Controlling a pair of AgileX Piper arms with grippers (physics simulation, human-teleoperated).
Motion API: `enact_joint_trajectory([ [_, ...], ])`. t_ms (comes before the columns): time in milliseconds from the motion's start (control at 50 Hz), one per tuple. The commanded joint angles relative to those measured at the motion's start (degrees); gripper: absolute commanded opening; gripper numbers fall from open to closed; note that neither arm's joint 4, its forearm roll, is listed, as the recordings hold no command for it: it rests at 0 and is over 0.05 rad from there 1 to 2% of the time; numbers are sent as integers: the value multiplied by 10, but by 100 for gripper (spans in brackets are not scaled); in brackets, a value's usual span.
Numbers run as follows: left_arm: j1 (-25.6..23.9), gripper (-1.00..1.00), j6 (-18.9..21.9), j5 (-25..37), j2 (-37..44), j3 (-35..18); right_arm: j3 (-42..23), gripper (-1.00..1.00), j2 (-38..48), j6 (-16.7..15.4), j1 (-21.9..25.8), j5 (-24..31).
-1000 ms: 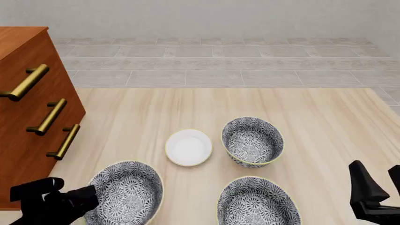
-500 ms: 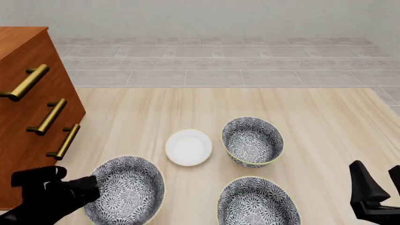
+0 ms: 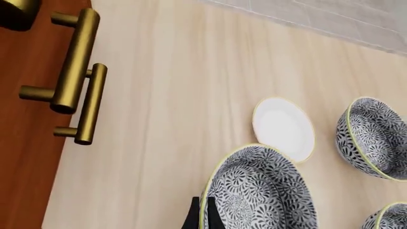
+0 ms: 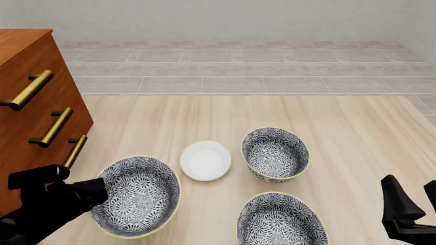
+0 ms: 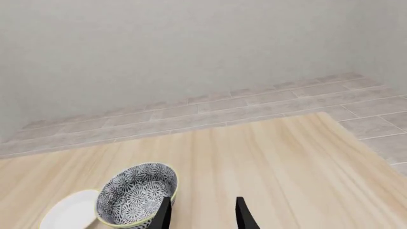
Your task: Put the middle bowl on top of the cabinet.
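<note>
The middle bowl (image 4: 140,195), patterned grey and white with a cream rim, hangs slightly tilted above the table's front left. My left gripper (image 4: 95,194) is shut on its left rim. In the left wrist view the rim of this bowl (image 3: 260,191) sits pinched between my dark fingertips (image 3: 196,217). The reddish-brown cabinet (image 4: 27,143) with brass handles stands just left of the bowl; its front fills one side of the left wrist view (image 3: 25,143). My right gripper (image 4: 415,201) stays open and empty at the front right, its fingers (image 5: 165,214) apart.
Two more patterned bowls stand on the table, one right of centre (image 4: 275,154) (image 5: 137,193) and one at the front (image 4: 281,219). A small plain white dish (image 4: 205,160) (image 3: 283,128) lies between the held bowl and the far one. Tiled floor lies beyond the table's edge.
My left gripper has risen and shifted a little forward with the bowl, which now sits higher in the front view. The right arm has not moved.
</note>
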Motion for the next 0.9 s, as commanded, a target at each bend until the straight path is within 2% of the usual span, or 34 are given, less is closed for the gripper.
enact_joint_trajectory([
  [20,0,-100,-1,19,-6,-31,0,100,-1,-1,1,1],
  [260,2,-100,9,60,-21,-68,0,100,4,-4,3,-5],
  [600,2,-100,-4,111,-22,-116,0,100,1,-4,2,-1],
  [900,-13,-100,-40,140,-18,-144,0,100,-1,-4,0,2],
])
